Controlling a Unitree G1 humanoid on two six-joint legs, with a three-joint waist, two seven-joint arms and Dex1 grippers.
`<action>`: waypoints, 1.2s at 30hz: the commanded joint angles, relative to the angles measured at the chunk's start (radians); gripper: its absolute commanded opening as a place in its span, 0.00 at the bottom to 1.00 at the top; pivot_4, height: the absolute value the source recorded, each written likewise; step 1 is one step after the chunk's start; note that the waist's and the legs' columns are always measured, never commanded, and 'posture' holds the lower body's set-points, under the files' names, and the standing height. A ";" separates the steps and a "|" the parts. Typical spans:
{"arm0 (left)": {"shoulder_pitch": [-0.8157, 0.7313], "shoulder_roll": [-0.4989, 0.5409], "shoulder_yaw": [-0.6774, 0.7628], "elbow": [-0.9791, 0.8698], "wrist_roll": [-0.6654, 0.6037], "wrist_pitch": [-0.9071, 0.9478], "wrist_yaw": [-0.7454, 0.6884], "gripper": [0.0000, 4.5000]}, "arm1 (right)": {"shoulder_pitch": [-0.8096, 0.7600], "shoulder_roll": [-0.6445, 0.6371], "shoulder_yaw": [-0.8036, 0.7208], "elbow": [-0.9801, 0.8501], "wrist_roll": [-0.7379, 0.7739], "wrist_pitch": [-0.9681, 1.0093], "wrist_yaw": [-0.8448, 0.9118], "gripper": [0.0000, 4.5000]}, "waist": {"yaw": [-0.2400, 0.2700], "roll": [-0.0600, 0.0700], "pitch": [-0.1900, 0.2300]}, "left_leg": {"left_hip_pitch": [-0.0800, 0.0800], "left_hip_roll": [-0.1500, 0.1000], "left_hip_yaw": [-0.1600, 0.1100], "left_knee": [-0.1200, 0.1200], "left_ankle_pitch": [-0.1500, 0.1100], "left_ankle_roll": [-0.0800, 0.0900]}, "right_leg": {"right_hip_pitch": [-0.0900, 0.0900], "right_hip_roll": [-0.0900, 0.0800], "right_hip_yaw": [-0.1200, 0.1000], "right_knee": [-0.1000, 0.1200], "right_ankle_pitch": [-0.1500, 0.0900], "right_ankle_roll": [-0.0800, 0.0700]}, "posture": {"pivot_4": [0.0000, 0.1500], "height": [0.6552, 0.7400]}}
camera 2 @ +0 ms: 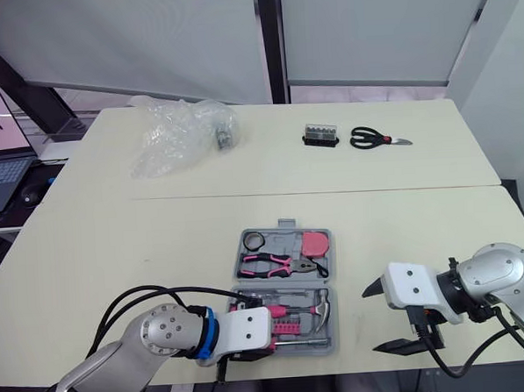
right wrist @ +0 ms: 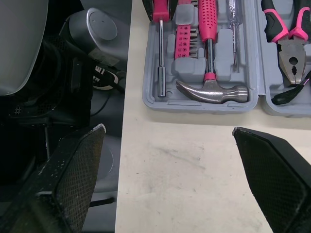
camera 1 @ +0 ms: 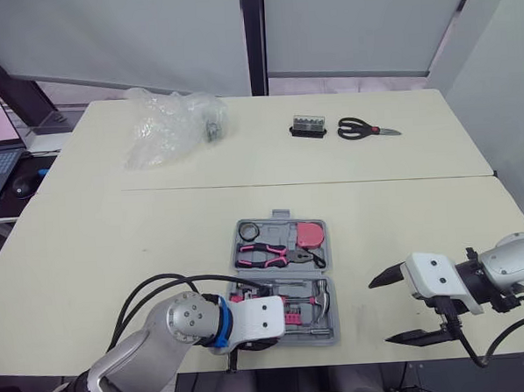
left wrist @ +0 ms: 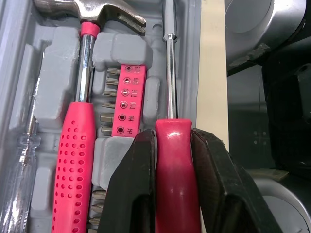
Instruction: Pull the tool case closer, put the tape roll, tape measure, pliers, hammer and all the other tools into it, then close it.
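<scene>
Left gripper (left wrist: 172, 138): fingers closed narrowly on the red handle of the screwdriver (left wrist: 169, 77), whose shaft runs ahead of the fingertips along the slot at the table-edge side of the tool case (right wrist: 194, 108).
Hammer (left wrist: 80, 126): in its recess just beside the left gripper, beyond the bit holder (left wrist: 130, 99).
Right gripper (camera 1: 381, 312): fingers spread wide and empty over bare table, with the case just to its left.
Pliers (camera 1: 269, 254), tape measure (camera 1: 311, 234), tape roll (camera 1: 249, 231): in the case half farther from both grippers.
Case: open, both halves flat.
</scene>
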 commanded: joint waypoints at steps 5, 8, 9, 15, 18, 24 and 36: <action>-0.014 -0.005 -0.009 -0.021 -0.006 0.007 0.011 0.16 | 0.001 0.008 -0.015 -0.028 0.004 -0.013 -0.007 1.00 | 0.000 0.000 0.000 | 0.000 0.000 0.000 0.001 0.000 0.000 | 0.000 0.000 0.000 0.000 0.000 0.000 | 1.00 1.00; -0.021 -0.012 0.005 -0.023 -0.021 0.012 0.013 0.38 | 0.001 0.010 -0.015 -0.030 0.006 -0.011 -0.010 1.00 | 0.000 0.000 0.000 | 0.000 0.000 0.000 0.002 0.000 0.000 | 0.000 0.000 0.000 0.001 0.000 0.000 | 1.00 1.00; -0.023 -0.013 0.009 -0.023 -0.023 0.011 0.017 0.45 | 0.001 0.010 -0.015 -0.030 0.007 -0.011 -0.011 1.00 | 0.000 0.000 0.000 | 0.000 0.000 0.000 0.002 0.000 0.000 | 0.000 0.000 0.000 0.001 0.000 0.000 | 1.00 1.00; -0.025 -0.040 0.198 -0.091 -0.196 0.083 -0.014 0.87 | 0.000 0.016 -0.023 -0.050 0.029 0.012 -0.027 1.00 | 0.000 0.000 0.000 | -0.001 0.000 -0.001 0.007 0.000 0.000 | 0.001 0.000 0.000 0.004 0.000 0.001 | 1.00 1.00; 0.016 -0.009 0.359 -0.081 -0.311 -0.009 -0.087 0.87 | -0.003 0.020 -0.026 -0.054 0.037 0.022 -0.036 1.00 | -0.001 0.000 0.000 | -0.001 0.000 -0.001 0.009 0.000 0.000 | 0.001 0.001 0.000 0.005 0.000 0.001 | 1.00 1.00; 0.115 0.054 0.510 0.036 -0.434 -0.203 -0.239 0.74 | -0.017 0.031 -0.016 -0.052 0.040 0.029 -0.049 1.00 | 0.000 0.000 0.000 | -0.001 0.000 -0.001 0.009 0.000 0.000 | 0.001 0.000 -0.001 0.005 0.000 0.001 | 1.00 1.00; 0.114 0.054 0.254 0.199 -0.172 -0.372 -0.141 0.01 | -0.044 0.050 0.009 -0.052 0.038 0.041 -0.067 1.00 | 0.001 0.000 0.000 | -0.002 0.000 -0.001 0.009 0.000 0.000 | 0.000 0.000 0.000 0.005 0.000 0.001 | 1.00 1.00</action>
